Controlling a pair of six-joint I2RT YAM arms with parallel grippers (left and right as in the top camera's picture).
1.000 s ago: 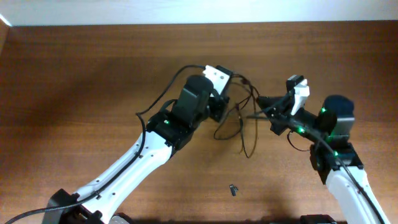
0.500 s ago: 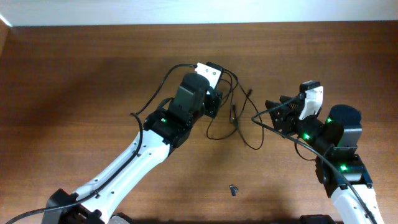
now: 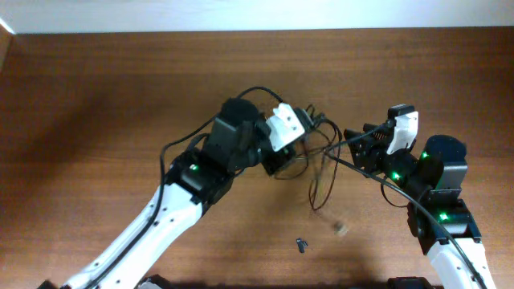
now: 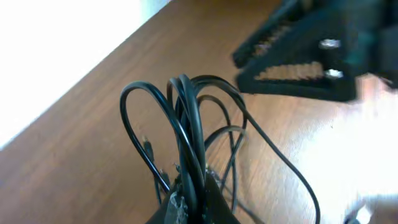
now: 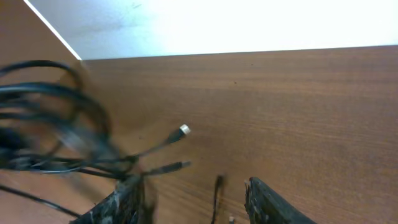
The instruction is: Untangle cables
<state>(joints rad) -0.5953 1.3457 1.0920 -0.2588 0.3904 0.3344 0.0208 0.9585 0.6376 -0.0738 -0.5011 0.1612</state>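
The cables (image 3: 317, 164) are a tangle of thin black cords hanging above the wooden table, with loose strands trailing down to the right. My left gripper (image 3: 291, 156) is shut on the bundle; in the left wrist view the loops (image 4: 186, 118) rise straight out of its closed jaws (image 4: 189, 202). My right gripper (image 3: 352, 146) stands open just right of the tangle. In its wrist view the fingers (image 5: 118, 202) are apart, a blurred cord passes between them, and the cables (image 5: 56, 130) with a silver-tipped plug (image 5: 183, 130) lie to the left.
A tiny dark clip-like piece (image 3: 301, 245) lies on the table toward the front. A blurred pale spot (image 3: 341, 229) shows near it. The table's far edge meets a white wall (image 5: 217, 25). The right gripper's black fingers (image 4: 298, 62) show close beyond the loops.
My right gripper has opened and drawn back to the right, off the cables. My left arm has shifted, carrying the bundle toward the right gripper, and loose strands swing below.
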